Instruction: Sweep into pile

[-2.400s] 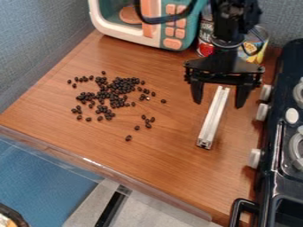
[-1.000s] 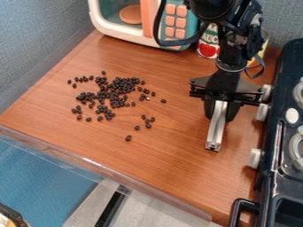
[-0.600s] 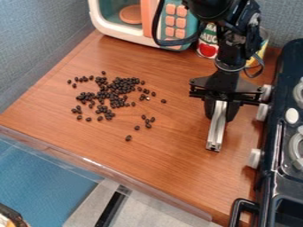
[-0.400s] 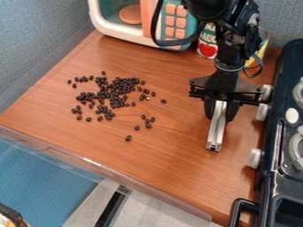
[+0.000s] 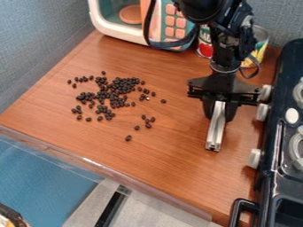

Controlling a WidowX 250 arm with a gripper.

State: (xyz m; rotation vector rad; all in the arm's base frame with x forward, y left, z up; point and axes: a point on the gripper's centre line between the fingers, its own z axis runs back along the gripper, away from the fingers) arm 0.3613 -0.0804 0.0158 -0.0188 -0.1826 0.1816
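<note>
Scattered beans (image 5: 109,95) lie left of centre on the tabletop (image 5: 148,164). Right of them, the hand (image 5: 219,113) is around a metal bar (image 5: 216,131). Toy microwave (image 5: 172,33) at top centre, cans (image 5: 255,46) behind the arm, stove (image 5: 284,146) along the right edge.

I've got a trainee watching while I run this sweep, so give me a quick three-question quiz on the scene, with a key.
1. Multiple choice: What does the tool hold?
(a) a can
(b) a silver bar
(c) a stove knob

2. True or false: Some of the dark beans lie apart from the main cluster.

3. Fill in: The toy stove stands along the picture's ____ edge.

Key: 1. b; 2. true; 3. right
</note>
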